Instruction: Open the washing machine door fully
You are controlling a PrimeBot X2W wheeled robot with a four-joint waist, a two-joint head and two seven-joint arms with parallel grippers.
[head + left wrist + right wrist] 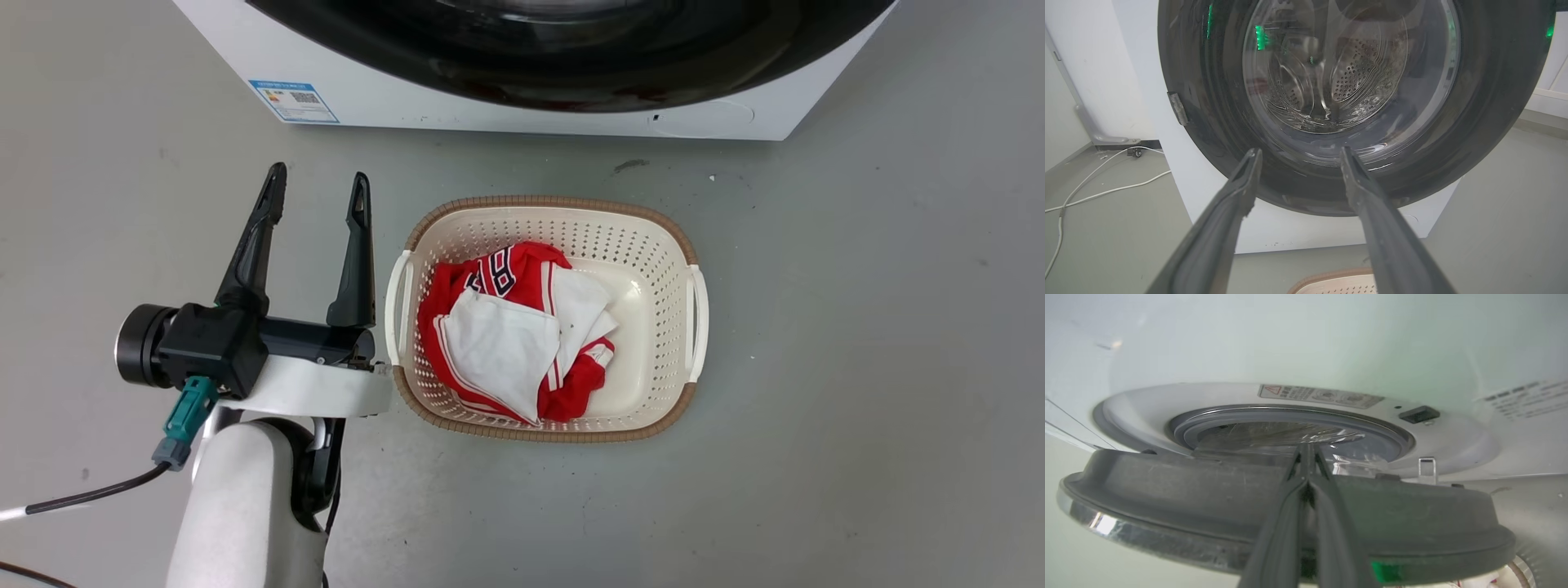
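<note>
- left gripper point(315, 189): lower left of head view, jaws wide apart, nothing between them
- left fingers point(255, 241): long, dark, pointing up the head view; outer one leans inward, inner one near vertical, so the gap narrows slightly toward the tips
- left wrist housing point(214, 345): black block, round dark barrel on its outer end
- teal connector point(186, 415): plugged in under the housing, dark cable point(98, 492) running off toward the left edge
- left forearm point(245, 502): pale, rises from the bottom edge to the wrist
- right gripper point(1306, 455): jaws closed, tips meeting
- right fingers point(1280, 539): rise from bottom centre, converging to one point
</note>
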